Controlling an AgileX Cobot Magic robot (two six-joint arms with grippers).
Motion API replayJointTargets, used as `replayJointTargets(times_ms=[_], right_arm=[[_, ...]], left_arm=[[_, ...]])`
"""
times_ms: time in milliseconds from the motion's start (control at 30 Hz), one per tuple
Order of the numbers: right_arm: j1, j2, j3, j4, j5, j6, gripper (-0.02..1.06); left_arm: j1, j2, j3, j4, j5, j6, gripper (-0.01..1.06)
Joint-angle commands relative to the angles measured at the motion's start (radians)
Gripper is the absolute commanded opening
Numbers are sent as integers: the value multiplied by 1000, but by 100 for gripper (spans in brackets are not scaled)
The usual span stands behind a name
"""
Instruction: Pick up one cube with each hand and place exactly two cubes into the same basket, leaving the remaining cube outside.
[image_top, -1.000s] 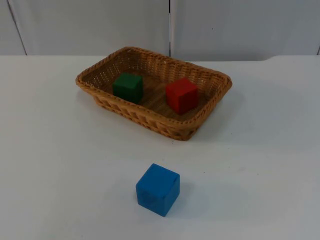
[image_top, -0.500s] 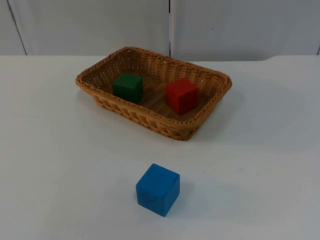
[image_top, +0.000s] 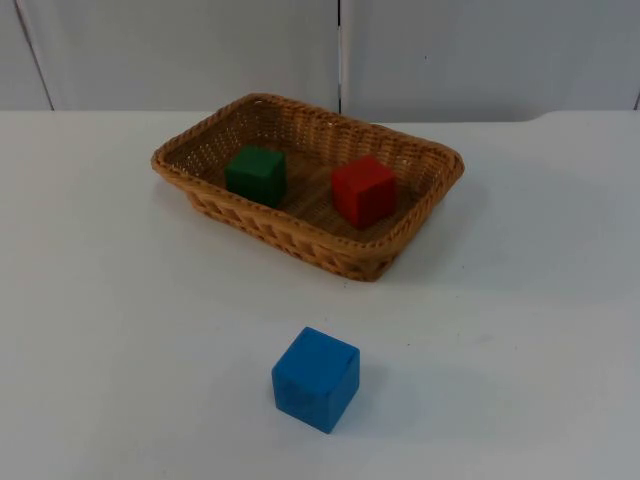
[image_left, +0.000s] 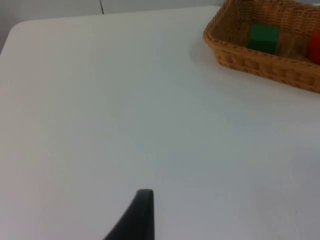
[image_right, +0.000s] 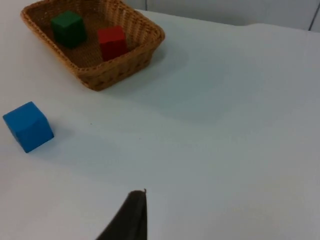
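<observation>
Two cubes lie inside the basket (image_top: 308, 185), a wicker tray that sits on the white table (image_top: 110, 300) toward the grey wall (image_top: 180, 50). Within the basket the green cube (image_top: 256, 175) is at the left end and the red cube (image_top: 362, 190) at the right end, apart from each other, each resting flat on the woven floor. A blue cube (image_top: 316, 378) stands on the table in front of the basket, well apart from its near rim and outside it. The left gripper (image_left: 137, 220) hangs over bare table well to the left of the basket, with the green cube and an edge of the red one seen beyond it. The right gripper (image_right: 131, 217) hangs over bare table to the right of the basket, away from all three cubes. One black fingertip of each gripper is seen, so I cannot tell how wide either pair of fingers stands; neither touches anything.
</observation>
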Motion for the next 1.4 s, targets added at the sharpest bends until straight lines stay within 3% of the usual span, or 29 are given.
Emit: replayJointTargets(times_ms=[0, 533, 1367], right_arm=[[-36, -3, 6, 5, -5, -5, 105], [-269, -3, 6, 5, -5, -5, 105], [-275, -3, 6, 5, -5, -3, 105]], left_arm=[[-1, -3, 5, 4, -12, -10, 105], [-1, -3, 5, 4, -12, -10, 105], [-1, -3, 5, 4, -12, -10, 105]])
